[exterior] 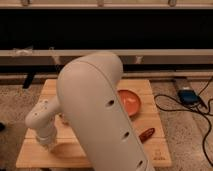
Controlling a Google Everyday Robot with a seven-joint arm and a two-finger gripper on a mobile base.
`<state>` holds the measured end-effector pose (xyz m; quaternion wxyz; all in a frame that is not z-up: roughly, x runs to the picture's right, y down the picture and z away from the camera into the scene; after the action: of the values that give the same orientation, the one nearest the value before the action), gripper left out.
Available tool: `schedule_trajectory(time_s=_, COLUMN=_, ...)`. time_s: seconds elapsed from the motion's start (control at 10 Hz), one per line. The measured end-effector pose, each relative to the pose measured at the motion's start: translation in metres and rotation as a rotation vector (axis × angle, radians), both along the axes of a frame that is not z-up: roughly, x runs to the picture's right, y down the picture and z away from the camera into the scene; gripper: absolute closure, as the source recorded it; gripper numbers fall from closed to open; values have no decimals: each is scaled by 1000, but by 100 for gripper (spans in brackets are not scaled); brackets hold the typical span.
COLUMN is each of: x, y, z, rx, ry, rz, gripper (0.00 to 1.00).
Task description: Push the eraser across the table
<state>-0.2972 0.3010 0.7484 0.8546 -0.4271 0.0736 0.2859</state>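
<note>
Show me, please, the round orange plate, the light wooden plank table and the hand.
Round orange plate (pixel 133 103), camera view: its bare face.
Light wooden plank table (pixel 151 151), camera view: bare front-right corner.
Hand (pixel 48 145), camera view: its tip, above the table's left front.
</note>
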Motion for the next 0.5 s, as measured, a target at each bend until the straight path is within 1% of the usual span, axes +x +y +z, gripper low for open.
schedule_trajectory(time_s=0.3, x=-16, y=-7, z=10, rx=7, ry=0, rz=-6, gripper=100)
schedule_trajectory(time_s=0.5, x=-19, y=-15, z=22, rx=15, ry=11, rz=-1, gripper=100)
